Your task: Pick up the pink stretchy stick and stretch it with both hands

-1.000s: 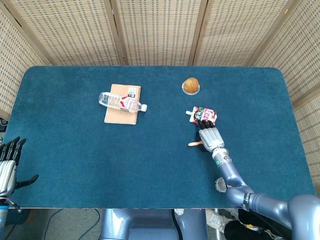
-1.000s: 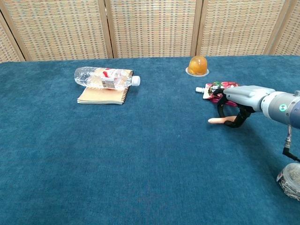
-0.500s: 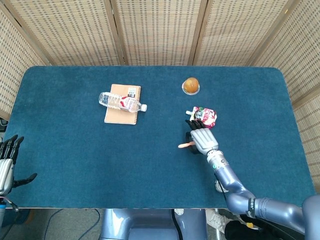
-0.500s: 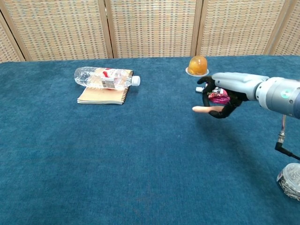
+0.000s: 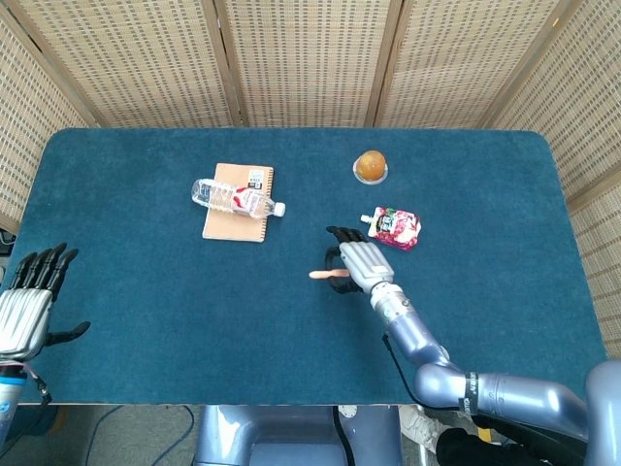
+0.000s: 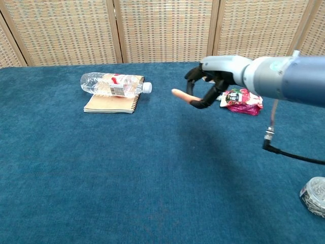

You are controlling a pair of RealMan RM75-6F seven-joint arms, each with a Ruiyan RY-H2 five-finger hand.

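**Pink stick held above the cloth in your right hand, left hand waiting at the table edge**

Nearest you, at the lower left of the head view, your left hand (image 5: pixel 27 313) sits at the near left edge of the table (image 5: pixel 146 320), fingers spread and upright, grasping nothing. The chest view does not show it. At the lower right corner of the chest view a small clear tub of metal clips lies on the blue cloth.

Toward the middle of both views, your right hand (image 6: pixel 210 84) grips the pink stretchy stick (image 6: pixel 183 95) between its dark fingertips and thumb. In the chest view the stick hangs clear of the cloth, its shadow falling on the table below. Its long axis runs roughly left to right across the frame; the free end points to frame left and sits slightly higher than the held end, which disappears into your fingers. In the head view the same stick (image 5: pixel 324 275) shows as a short pink bar jutting left from your right hand (image 5: pixel 357 262), nearly level.

Just right of that hand, a red-and-white snack pouch (image 5: pixel 395 227) lies flat on the cloth, apart from your fingers. Beyond it, an orange jelly cup (image 5: pixel 370 166) stands upright near the far side. In the upper left area, a clear water bottle (image 5: pixel 236 198) lies on its side across a tan spiral notebook (image 5: pixel 239 218), cap toward frame right.
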